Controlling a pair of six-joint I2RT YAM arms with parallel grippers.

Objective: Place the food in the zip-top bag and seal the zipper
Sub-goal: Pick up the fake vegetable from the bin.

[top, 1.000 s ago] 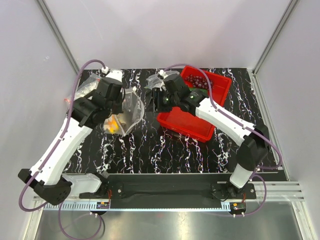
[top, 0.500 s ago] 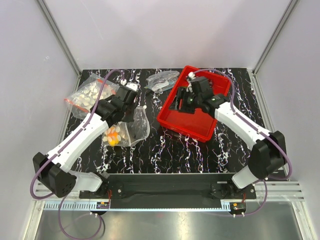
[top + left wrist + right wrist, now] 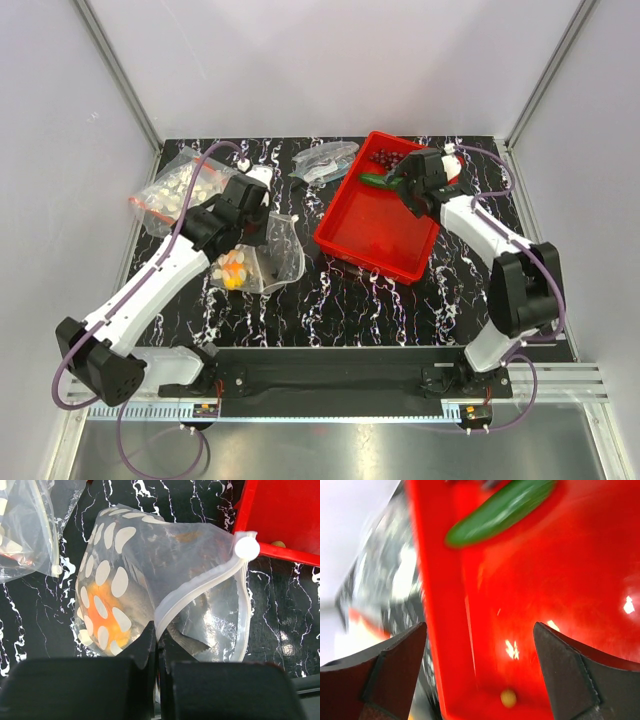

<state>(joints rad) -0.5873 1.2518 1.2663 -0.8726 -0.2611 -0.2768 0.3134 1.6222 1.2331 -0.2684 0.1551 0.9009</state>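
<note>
Overhead and wrist views, with the red tray (image 3: 372,262) as reference. The left gripper (image 3: 262,222) lies left of the tray; its jaws are pressed together on the mouth edge of the zip-top bag (image 3: 278,255), which rests on the black marbled table (image 3: 330,295) just beside the tray's left wall. In the left wrist view the gripper's fingers (image 3: 150,645) pinch the film beside the zipper (image 3: 200,592), a whitish track that gapes open and ends in a round slider (image 3: 247,547) close to the tray's rim (image 3: 285,515). The orange-yellow fruit (image 3: 107,620) and the grey fish (image 3: 187,637) lie inside the bag, the fish blurred by folded film and partly cut off by the fingers.

The right gripper (image 3: 405,183) hangs over the tray's far half; its jaws stand wide apart and hold nothing (image 3: 479,645). The green cucumber (image 3: 374,180) lies on the tray floor just left of it, and the dark red grape bunch (image 3: 388,158) sits in the tray's far corner. The right arm hides the tray's far right corner. A yellow bead (image 3: 508,697) lies on the tray floor.

A small undotted bag (image 3: 325,162) lies just off the tray's far left side; a bag of pale pieces (image 3: 178,188) with a red edge lies well left of the tray.
</note>
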